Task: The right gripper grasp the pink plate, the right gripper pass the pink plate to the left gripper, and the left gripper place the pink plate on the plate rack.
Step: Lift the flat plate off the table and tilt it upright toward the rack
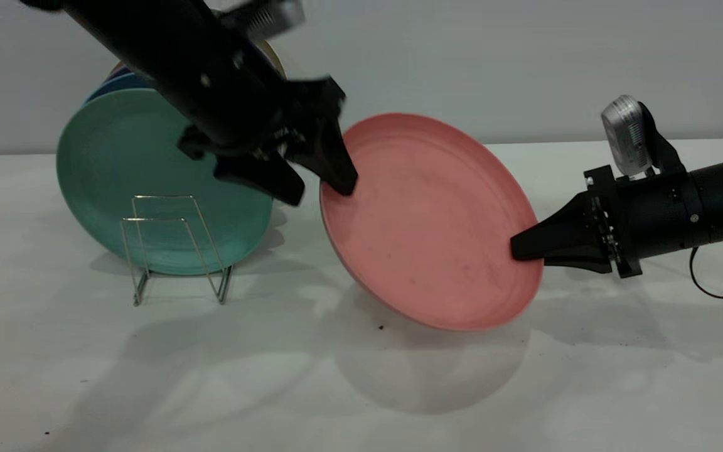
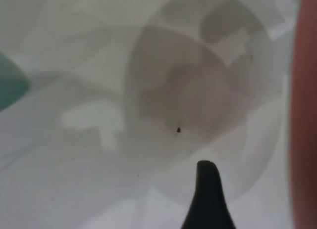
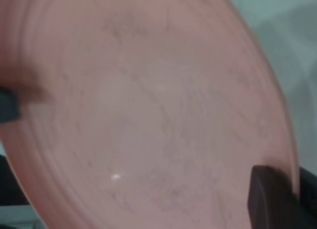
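Nearest the camera, bare white table (image 1: pixel 361 389), shadowed under a raised plate. Just above it, pink plate (image 1: pixel 430 220) held tilted in the air, lower rim clear of the tabletop, face turned to the camera. At its right edge, right gripper (image 1: pixel 528 246) clamped on the rim, one finger (image 3: pixel 270 199) pressed flat on the pink face in its wrist view. At its upper left edge, left gripper (image 1: pixel 321 185) with fingers spread apart, one tip on the plate's face near the rim, the other out to the left and off the plate. Farther left, wire plate rack (image 1: pixel 176 248) standing on the table, front slots free. Behind those loops, teal plate (image 1: pixel 148 182) upright, blue plates (image 1: pixel 113 85) stacked behind it. Beyond, plain grey wall (image 1: pixel 524 56).
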